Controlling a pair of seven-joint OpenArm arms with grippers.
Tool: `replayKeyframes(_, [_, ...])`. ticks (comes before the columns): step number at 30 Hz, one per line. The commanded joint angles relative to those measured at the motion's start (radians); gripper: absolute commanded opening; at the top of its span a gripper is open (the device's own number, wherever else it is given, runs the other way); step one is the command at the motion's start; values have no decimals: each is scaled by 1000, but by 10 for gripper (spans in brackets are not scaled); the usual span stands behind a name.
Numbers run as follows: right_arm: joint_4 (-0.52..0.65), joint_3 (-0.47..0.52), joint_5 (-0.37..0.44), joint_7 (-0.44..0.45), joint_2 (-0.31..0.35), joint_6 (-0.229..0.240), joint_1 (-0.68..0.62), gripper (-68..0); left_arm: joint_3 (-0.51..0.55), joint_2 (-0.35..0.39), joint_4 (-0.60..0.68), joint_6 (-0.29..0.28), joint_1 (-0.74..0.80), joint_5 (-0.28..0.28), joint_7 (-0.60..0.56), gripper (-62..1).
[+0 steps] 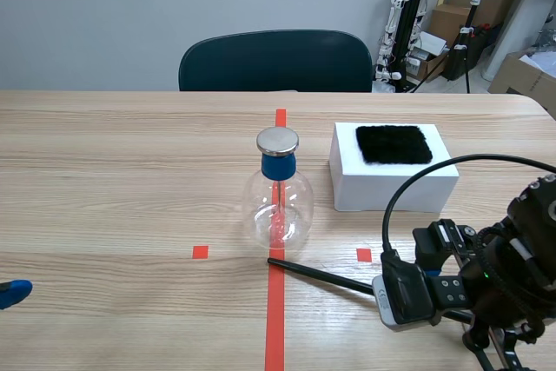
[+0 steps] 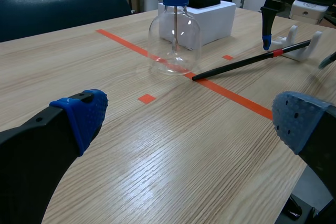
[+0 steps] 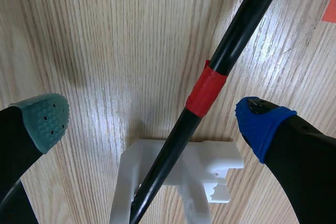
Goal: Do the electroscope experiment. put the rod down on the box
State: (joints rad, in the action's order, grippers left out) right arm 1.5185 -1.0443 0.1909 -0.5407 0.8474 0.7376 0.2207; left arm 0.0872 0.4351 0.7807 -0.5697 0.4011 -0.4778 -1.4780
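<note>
— On the wooden table (image 1: 104, 180), where is the black rod (image 1: 321, 275) found?
— Laid on a white stand (image 3: 215, 163), with its tip just beside the electroscope (image 1: 280, 206). The white box (image 1: 391, 184) is also beside the electroscope.
— The claws?
— The right claw (image 3: 153, 120) is spread around the rod, nothing gripped. The left claw (image 2: 191, 119) is held wide open, empty.

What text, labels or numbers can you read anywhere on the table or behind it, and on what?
None can be read.
The electroscope flask, the black rod, the white box and the white stand show no print.
Any print on the cardboard boxes behind the table is too small to read.
</note>
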Motion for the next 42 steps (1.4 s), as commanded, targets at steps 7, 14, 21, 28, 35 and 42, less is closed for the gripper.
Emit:
replayKeyframes(7, [5, 0, 0, -1, 9, 8, 14, 4, 4, 6, 15, -1, -2, 13, -18, 14])
replayKeyframes(14, [5, 0, 0, 0, 9, 8, 14, 4, 4, 6, 15, -1, -2, 13, -18, 14])
replayKeyframes(21, [5, 0, 0, 1, 14, 8, 14, 4, 4, 6, 15, -1, -2, 13, -18, 14])
replayKeyframes(28, [5, 0, 0, 0, 31, 8, 14, 4, 4, 6, 15, -1, -2, 13, -17, 14])
replayKeyframes(35, [5, 0, 0, 1, 31, 8, 14, 4, 4, 6, 15, -1, -2, 13, -17, 14])
replayKeyframes(42, [5, 0, 0, 1, 31, 8, 14, 4, 4, 6, 15, -1, -2, 13, -17, 14])
